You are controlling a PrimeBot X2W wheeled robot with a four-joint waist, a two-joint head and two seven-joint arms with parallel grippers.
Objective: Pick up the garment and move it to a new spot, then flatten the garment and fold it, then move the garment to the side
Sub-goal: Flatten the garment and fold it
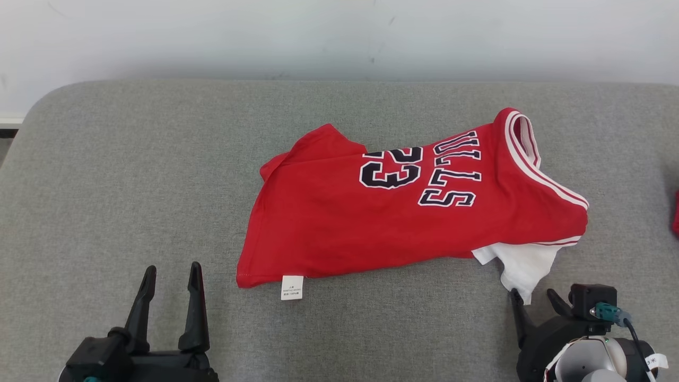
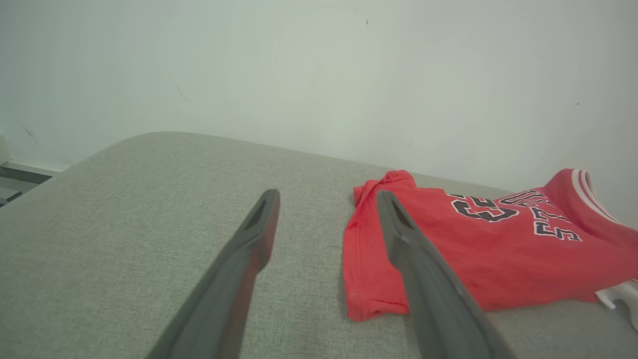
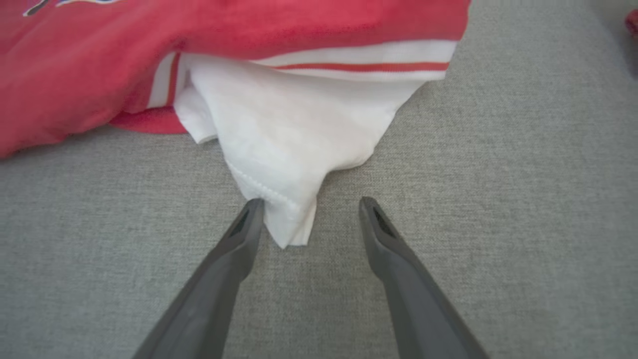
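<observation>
The garment (image 1: 392, 223) is a red jersey with dark lettering and white-striped trim, lying loosely spread on the grey cushioned surface (image 1: 132, 175). A white sleeve (image 1: 522, 265) pokes out from under its lower right edge. My left gripper (image 1: 172, 271) stands open, apart from the jersey's lower left hem, with nothing between its fingers. In the left wrist view the left gripper (image 2: 326, 197) points past the garment (image 2: 448, 249). My right gripper (image 1: 533, 296) is open just below the white sleeve. In the right wrist view the sleeve's tip (image 3: 289, 219) lies between the spread fingers of the right gripper (image 3: 309, 204), beside the left one.
A white care label (image 1: 292, 287) hangs from the jersey's lower hem. A pale wall (image 1: 339, 37) backs the cushioned surface. A bit of another red thing (image 1: 676, 212) shows at the right edge. Bare grey fabric stretches to the left of the jersey.
</observation>
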